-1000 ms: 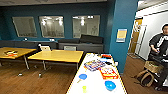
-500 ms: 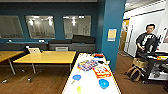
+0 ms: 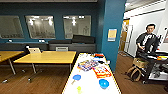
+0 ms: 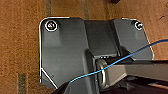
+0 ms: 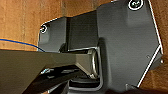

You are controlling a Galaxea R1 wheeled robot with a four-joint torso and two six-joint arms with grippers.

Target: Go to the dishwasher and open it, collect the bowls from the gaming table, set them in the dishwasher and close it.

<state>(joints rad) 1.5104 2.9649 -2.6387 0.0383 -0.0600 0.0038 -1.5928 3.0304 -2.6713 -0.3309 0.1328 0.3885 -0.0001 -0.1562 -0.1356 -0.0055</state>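
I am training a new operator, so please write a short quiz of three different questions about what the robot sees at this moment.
1. True or false: the long white table in front of the robot carries a blue bowl.
2. Multiple choice: where is the person standing? A) behind the wooden table; B) on the right side, past the teal pillar, near a black cart; C) sitting at the white table.
3. Fill in: the floor under the left wrist camera is ______ wood.

Key: 1 true; 2 B; 3 brown.
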